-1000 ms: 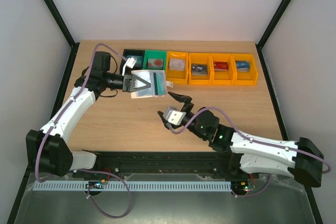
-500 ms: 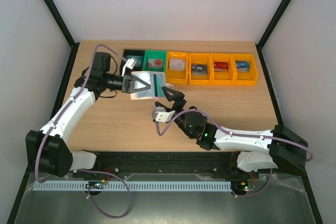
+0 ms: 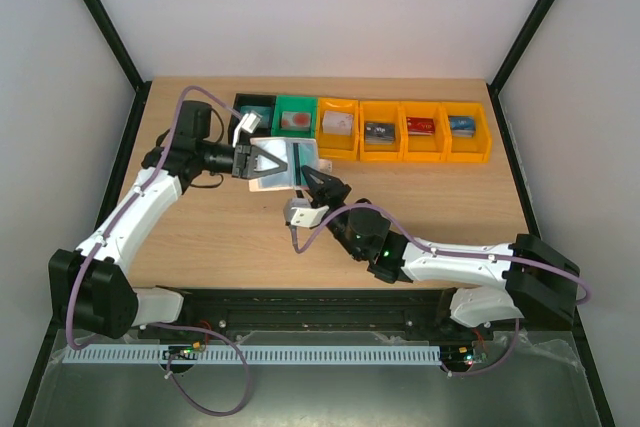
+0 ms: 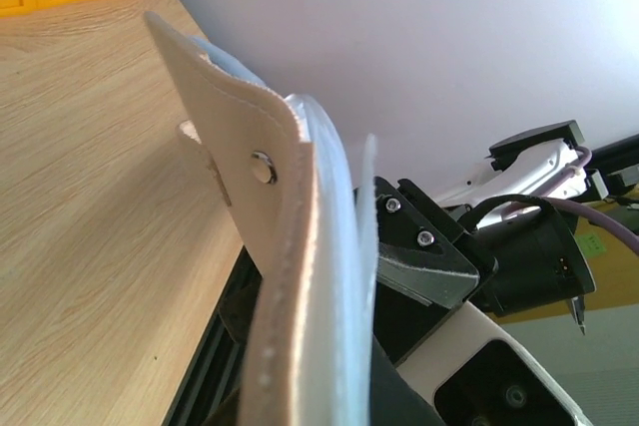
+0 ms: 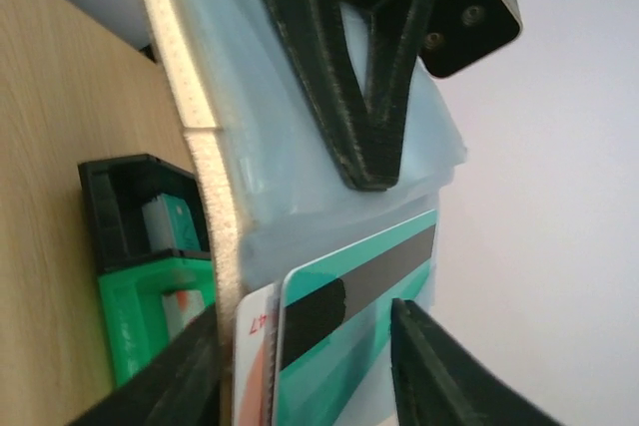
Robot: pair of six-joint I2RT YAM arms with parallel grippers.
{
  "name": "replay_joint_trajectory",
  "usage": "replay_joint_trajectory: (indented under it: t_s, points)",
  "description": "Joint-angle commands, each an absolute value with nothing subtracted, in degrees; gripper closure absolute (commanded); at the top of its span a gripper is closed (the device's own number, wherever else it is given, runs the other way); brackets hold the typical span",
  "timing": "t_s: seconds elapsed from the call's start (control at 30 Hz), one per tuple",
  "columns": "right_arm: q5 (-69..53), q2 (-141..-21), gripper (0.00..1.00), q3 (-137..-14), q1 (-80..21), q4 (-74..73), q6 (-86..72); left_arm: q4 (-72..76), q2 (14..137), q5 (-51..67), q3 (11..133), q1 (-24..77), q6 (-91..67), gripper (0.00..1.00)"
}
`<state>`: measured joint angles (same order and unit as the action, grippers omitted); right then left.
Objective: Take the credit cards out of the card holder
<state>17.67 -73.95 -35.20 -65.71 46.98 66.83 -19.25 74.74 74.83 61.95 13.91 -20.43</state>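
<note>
My left gripper is shut on the card holder and holds it up above the table, opened out. The right wrist view shows its pale see-through sleeves with a teal credit card with a black stripe and a white-and-red one tucked inside. My right gripper is at the holder's near right edge. Its jaws stand apart on either side of those cards. In the left wrist view the holder shows edge-on, snap facing out.
A row of bins stands along the far edge: black, green and several orange ones, each with a card in it. The right arm's body lies low across the near right of the table.
The right arm has swung up and left until its fingers reach the holder's edge, and its jaws have narrowed. The left arm and the holder have stayed still.
</note>
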Motion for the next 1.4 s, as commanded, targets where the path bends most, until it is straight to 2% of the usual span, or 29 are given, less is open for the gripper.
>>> replay_joint_trajectory:
  t_s: [0.0,0.13,0.23,0.4,0.43,0.5,0.6,0.8,0.87,0.97,1.17,1.2,1.23,1.3,1.37]
  points:
    - [18.0,-72.9,0.66,-37.2,-66.1,46.8,65.2,-18.2,73.3,76.8,61.5,14.1,-20.4,0.98]
    - [18.4,-71.9,0.81,-38.3,-66.0,43.3,61.6,-18.1,73.3,76.7,61.1,14.1,-20.1,0.98]
    - [18.3,-71.3,0.98,-38.3,-66.0,42.3,60.6,-18.0,73.2,76.7,60.9,14.1,-20.1,0.98]
    - [17.1,-70.7,0.99,-38.4,-66.0,42.7,59.7,-18.0,72.7,75.9,60.2,14.1,-19.6,0.98]
    - [16.5,-70.6,0.98,-38.5,-66.1,43.0,59.5,-17.7,72.7,75.4,59.7,14.1,-19.9,0.95]
    - [15.4,-70.8,0.99,-38.7,-66.1,43.8,59.5,-15.8,72.8,74.2,58.5,14.1,-21.5,0.76]
    - [15.0,-71.8,0.99,-39.0,-66.2,44.8,60.3,-11.6,72.8,74.6,56.4,14.2,-25.5,0.52]
    - [15.5,-74.3,0.99,-39.5,-67.8,45.4,65.1,-9.7,72.9,74.2,55.8,14.5,-27.2,0.27]
    - [15.9,-74.9,0.99,-39.4,-69.0,45.6,67.6,-8.7,73.0,74.1,55.1,14.5,-28.0,0.26]
    - [16.1,-75.0,0.99,-39.2,-70.1,46.5,69.2,-7.6,73.0,73.9,54.1,14.4,-28.8,0.36]
    - [15.3,-73.5,0.98,-37.9,-70.4,46.9,69.8,-8.0,73.0,72.9,53.8,14.3,-27.9,0.87]
    - [14.8,-73.2,0.94,-37.5,-70.4,47.2,69.8,-8.2,73.0,72.9,53.8,14.4,-27.7,0.95]
    - [14.4,-72.6,0.82,-37.1,-70.4,47.6,69.5,-8.2,73.1,72.7,53.8,14.3,-27.5,0.97]
    - [13.1,-71.1,0.57,-36.3,-70.5,48.5,67.7,-8.6,73.1,73.1,54.0,14.2,-27.1,0.98]
    - [11.9,-69.1,0.44,-35.6,-70.5,48.2,65.2,-9.3,73.0,73.7,54.6,13.9,-26.3,0.98]
